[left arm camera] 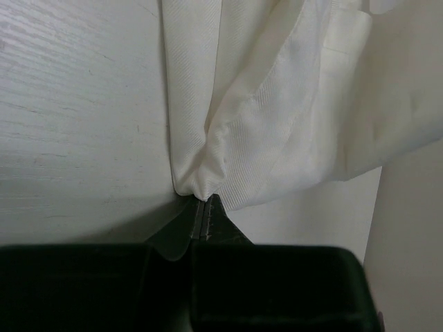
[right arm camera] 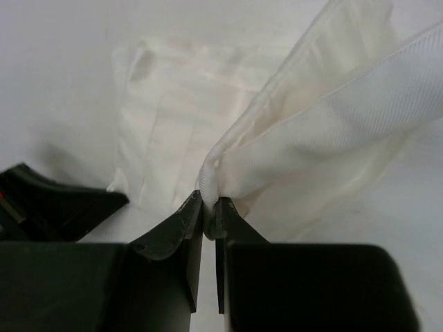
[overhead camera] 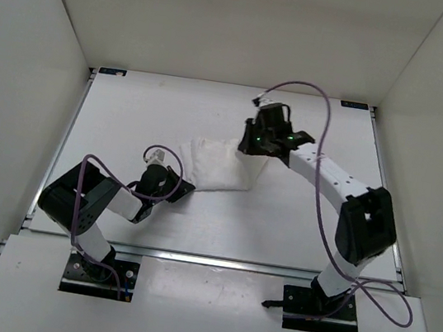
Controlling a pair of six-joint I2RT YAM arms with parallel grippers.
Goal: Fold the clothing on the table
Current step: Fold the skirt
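The left gripper (left arm camera: 205, 216) is clamped on the 7 o'clock corner of the white garment (overhead camera: 220, 166), which lies mostly flat and partly folded at the middle of the table (overhead camera: 120, 117). The right gripper (right arm camera: 210, 207) pinches its 1 o'clock edge.

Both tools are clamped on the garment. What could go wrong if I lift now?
The left tool pinches only a small bunched tip of the clothing; it may slip under tension. The right tool holds just a thin edge, equally shallow. The garment lies partly folded between them, so folding may trap wrinkles.
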